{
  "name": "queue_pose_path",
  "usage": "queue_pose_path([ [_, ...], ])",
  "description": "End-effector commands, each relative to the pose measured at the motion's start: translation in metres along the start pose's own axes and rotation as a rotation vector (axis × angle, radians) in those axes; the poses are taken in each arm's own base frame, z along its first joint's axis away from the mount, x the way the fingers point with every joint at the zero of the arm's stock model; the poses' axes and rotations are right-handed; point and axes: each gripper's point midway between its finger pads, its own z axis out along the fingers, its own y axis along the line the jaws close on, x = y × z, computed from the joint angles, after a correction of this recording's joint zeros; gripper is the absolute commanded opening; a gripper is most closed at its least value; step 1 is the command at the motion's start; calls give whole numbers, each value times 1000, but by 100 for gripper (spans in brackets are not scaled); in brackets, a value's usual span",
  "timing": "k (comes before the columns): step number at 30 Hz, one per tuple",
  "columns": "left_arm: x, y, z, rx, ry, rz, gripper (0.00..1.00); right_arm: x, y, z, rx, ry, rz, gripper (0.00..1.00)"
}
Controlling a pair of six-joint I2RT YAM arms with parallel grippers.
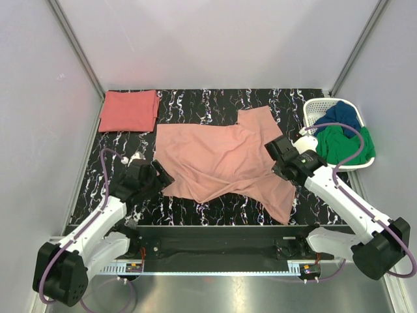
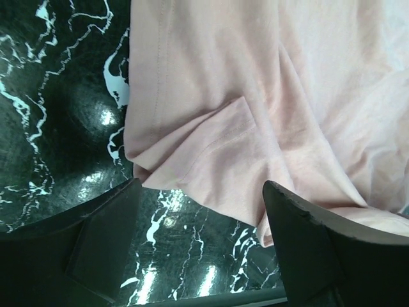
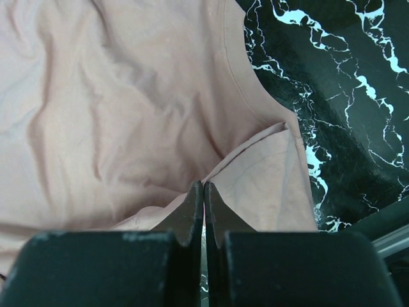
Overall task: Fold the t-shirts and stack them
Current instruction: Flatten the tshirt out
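The pale salmon-pink t-shirt [image 1: 218,160] lies spread and wrinkled on the black marbled table [image 1: 195,104]. The coral-red t-shirt [image 1: 129,111] lies folded at the back left corner. My left gripper [image 1: 158,176] is open at the pink shirt's near left edge. In the left wrist view its jaws [image 2: 201,187] stand wide apart just short of a folded hem corner [image 2: 217,137], holding nothing. My right gripper [image 1: 277,158] is over the shirt's right side. In the right wrist view it [image 3: 203,187] is shut and empty above a fold of the pink shirt [image 3: 128,109].
A white basket [image 1: 313,107] with blue and green clothes stands at the right edge, just behind the right arm. Grey walls close in the table on three sides. A metal rail runs along the near edge [image 1: 215,267].
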Motion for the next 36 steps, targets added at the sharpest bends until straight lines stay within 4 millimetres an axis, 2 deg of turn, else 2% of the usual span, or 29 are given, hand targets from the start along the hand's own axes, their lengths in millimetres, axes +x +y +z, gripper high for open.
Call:
queue_pose_path([
  [1,-19,-2,-1,-30,-69,33,81,-17,-5,-4,12,-73,-6,0],
  [3,-23,-2,0,-38,-81,49,81,-18,-7,-6,21,-72,-13,0],
  [8,-43,-32,0,13,-91,91,76,-4,11,-6,-103,-15,-29,0],
  [10,-40,-34,5,-23,-50,125,72,0,14,-4,-121,-4,-21,0],
  [11,-51,-45,2,-24,-72,145,72,2,15,-4,-128,1,-20,0],
  [12,-45,-37,8,-86,-30,185,70,3,15,-3,-126,4,-23,0],
  [13,-40,-39,10,-107,-13,223,70,3,15,-2,-125,5,-26,0],
  [15,-46,-45,10,-152,-7,284,59,5,18,0,-130,10,-34,0],
  [16,-41,-46,16,-173,16,318,56,6,19,0,-136,13,-42,0],
  [17,-40,-47,19,-189,22,344,55,7,20,0,-143,17,-45,0],
  [22,-33,-54,31,-210,93,400,58,3,22,-2,-158,7,-63,0],
  [26,-10,-58,46,-182,181,391,61,0,23,-5,-171,-4,-62,0],
  [32,9,-59,61,-192,225,404,64,3,26,0,-186,-7,-71,0],
  [34,12,-60,62,-191,230,413,58,6,26,1,-183,2,-76,0],
  [36,12,-54,58,-213,227,413,41,8,26,2,-182,8,-81,0],
])
